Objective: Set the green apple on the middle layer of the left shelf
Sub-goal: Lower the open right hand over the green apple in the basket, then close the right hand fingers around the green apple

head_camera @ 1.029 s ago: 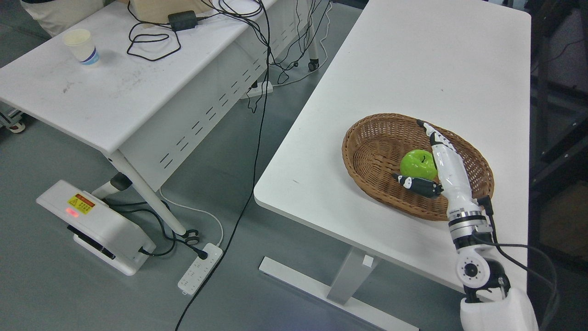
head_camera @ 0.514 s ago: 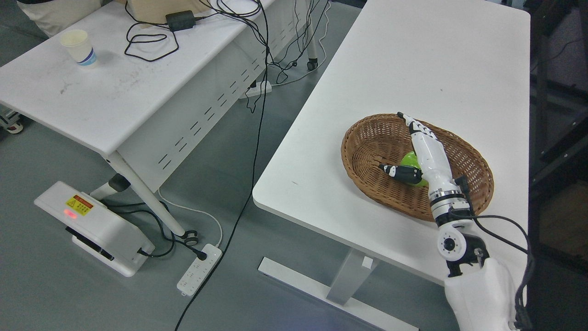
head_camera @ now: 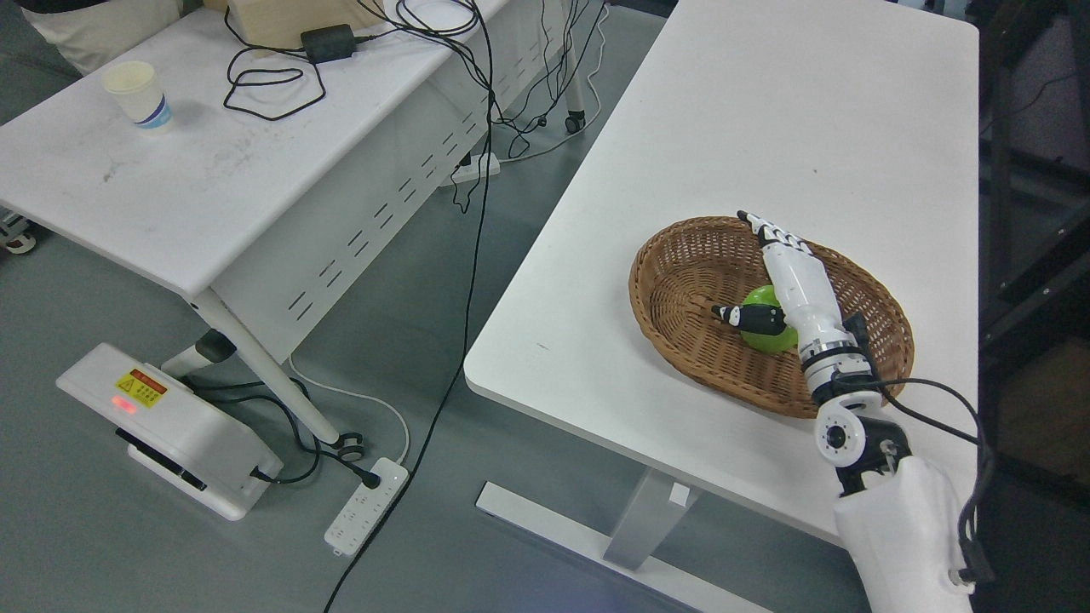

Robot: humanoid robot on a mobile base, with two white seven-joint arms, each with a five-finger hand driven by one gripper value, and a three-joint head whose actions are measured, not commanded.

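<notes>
Reaching into the wicker basket (head_camera: 681,281) on the worktop (head_camera: 766,111), the right robot hand (head_camera: 779,285) lies over the green apple (head_camera: 766,334) inside, fingers extended, thumb alongside, not yet clenched.

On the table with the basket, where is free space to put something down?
The table is bare behind the basket, up to its far edge, and also in a strip between the basket and the table's left edge. The basket is crowded: the right hand lies over the apple. The arm crosses the near right corner.
</notes>
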